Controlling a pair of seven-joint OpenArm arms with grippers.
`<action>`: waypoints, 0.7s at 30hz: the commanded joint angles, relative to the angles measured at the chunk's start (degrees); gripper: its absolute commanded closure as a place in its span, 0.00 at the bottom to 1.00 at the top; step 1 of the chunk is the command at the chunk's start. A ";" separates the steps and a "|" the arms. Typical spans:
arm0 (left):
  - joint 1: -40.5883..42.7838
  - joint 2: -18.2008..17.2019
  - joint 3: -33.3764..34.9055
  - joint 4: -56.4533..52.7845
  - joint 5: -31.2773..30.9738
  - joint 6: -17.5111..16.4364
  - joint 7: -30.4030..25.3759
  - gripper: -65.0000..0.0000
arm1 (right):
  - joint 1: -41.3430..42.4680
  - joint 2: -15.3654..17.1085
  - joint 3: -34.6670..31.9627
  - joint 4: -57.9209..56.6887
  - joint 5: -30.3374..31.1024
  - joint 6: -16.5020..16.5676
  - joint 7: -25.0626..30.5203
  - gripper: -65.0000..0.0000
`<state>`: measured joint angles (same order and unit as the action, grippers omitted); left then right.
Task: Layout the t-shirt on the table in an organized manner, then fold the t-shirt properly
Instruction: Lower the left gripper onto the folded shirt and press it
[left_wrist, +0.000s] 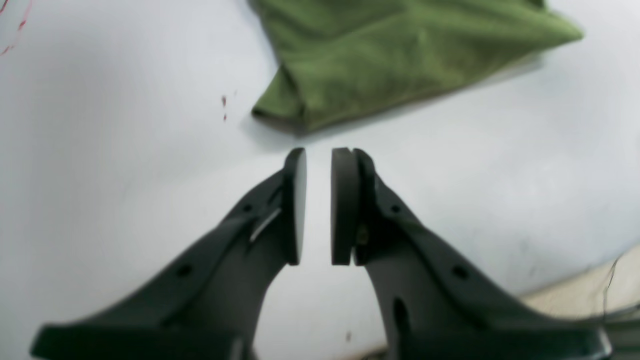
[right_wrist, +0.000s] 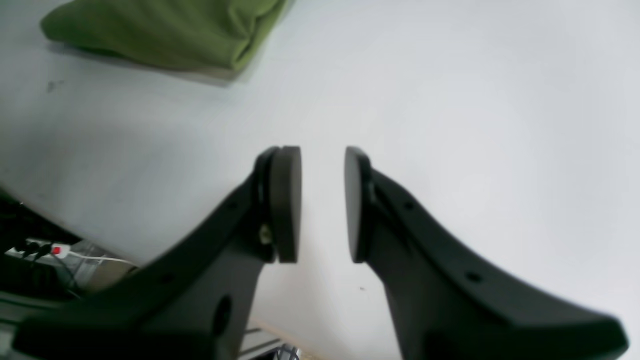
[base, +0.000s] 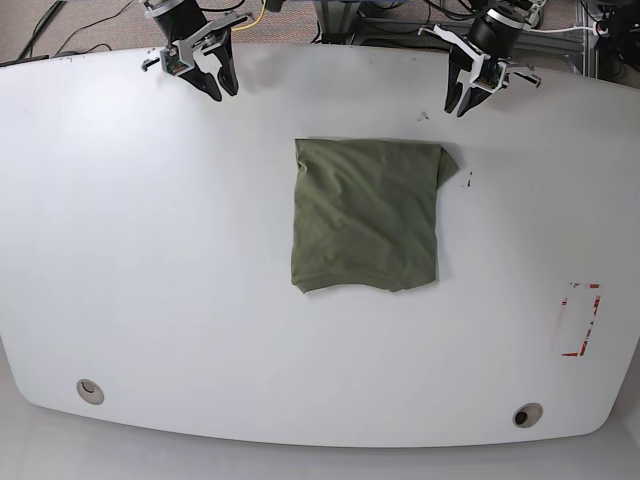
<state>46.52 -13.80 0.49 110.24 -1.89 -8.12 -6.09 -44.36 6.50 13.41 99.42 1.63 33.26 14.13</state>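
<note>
The olive-green t-shirt (base: 365, 215) lies on the white table (base: 150, 260) as a folded, roughly square bundle near the middle, with a small flap sticking out at its far right corner. In the left wrist view a corner of the t-shirt (left_wrist: 400, 55) lies just beyond my left gripper (left_wrist: 318, 152), whose pads stand slightly apart with nothing between them. My right gripper (right_wrist: 322, 150) is also narrowly open and empty, and the t-shirt (right_wrist: 165, 30) lies farther off at upper left. From the base camera, the left gripper (base: 462, 103) and right gripper (base: 222, 88) hover near the table's far edge.
Two round metal grommets (base: 90, 390) (base: 527, 414) sit near the front edge. A red-marked rectangle (base: 580, 320) is at the right. Small red specks (left_wrist: 224, 106) mark the table beside the shirt corner. Cables and gear (right_wrist: 40, 250) lie beyond the far edge.
</note>
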 joint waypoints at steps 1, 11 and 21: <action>-4.54 -0.13 0.87 1.19 -1.85 0.25 -1.34 0.88 | -0.08 0.40 0.26 1.55 0.88 0.20 1.83 0.79; -25.47 4.62 7.90 0.84 -2.55 0.60 16.33 0.88 | 1.24 0.40 0.52 2.61 0.88 0.20 1.47 0.79; -38.83 15.87 11.33 -8.04 8.09 0.60 23.54 0.88 | 1.77 0.40 0.26 2.34 0.97 0.20 0.42 0.79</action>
<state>9.13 0.47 10.37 104.38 3.81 -7.35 17.96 -42.30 6.55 13.45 100.84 1.69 33.06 13.82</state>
